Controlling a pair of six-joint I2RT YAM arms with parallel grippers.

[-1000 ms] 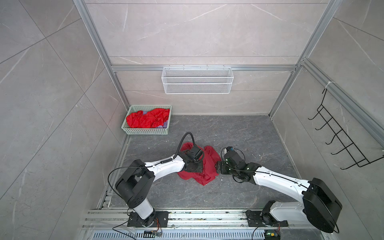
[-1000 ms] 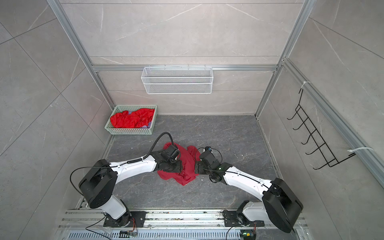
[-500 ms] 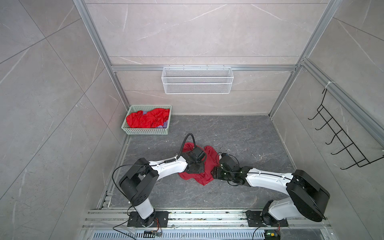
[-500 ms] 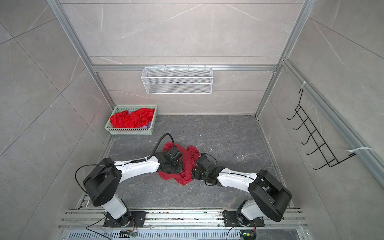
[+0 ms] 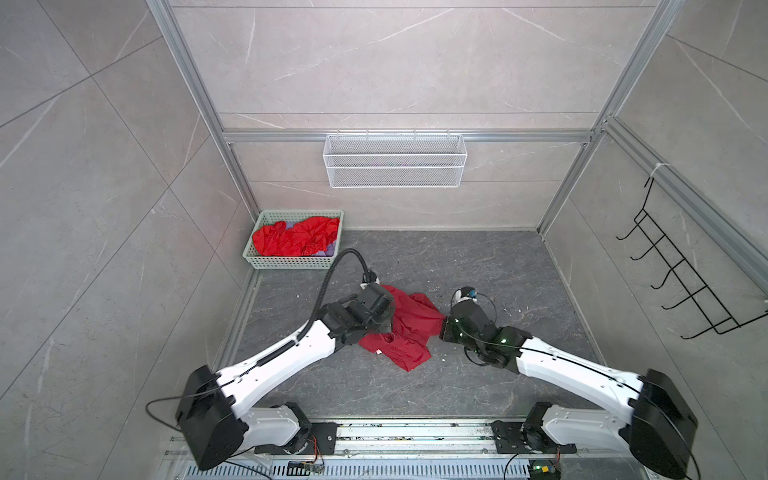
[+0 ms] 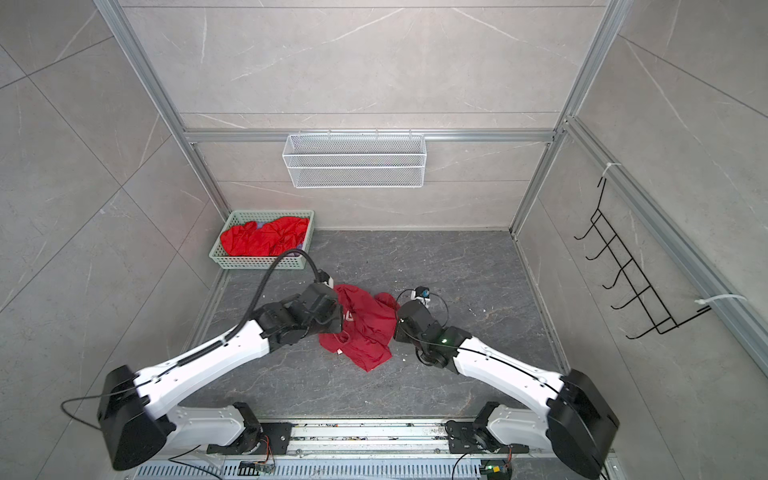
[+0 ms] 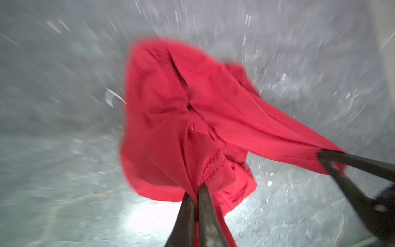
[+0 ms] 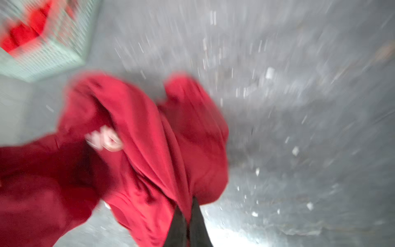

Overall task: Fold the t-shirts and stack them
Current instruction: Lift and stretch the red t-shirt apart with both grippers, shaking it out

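While crumpled on the table [image 5: 498, 266], shirt [image 5: 411, 322]: left gripper [image 7: 195, 190] and right gripper [image 8: 188, 205] each pinch an edge, likely to lift and spread it flat.

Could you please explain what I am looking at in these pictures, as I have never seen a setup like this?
The machine is a pair of white robot arms, the left arm and the right arm, mounted at the near edge of a dark stone surface. Two pictures look down on the whole scene from overhead. The other two, both blurred, come from a camera on each arm's wrist. A crumpled crimson t-shirt lies between the arms. The left hand and the right hand are each shut on a fold of it. At the back left, a green basket holds more red shirts.
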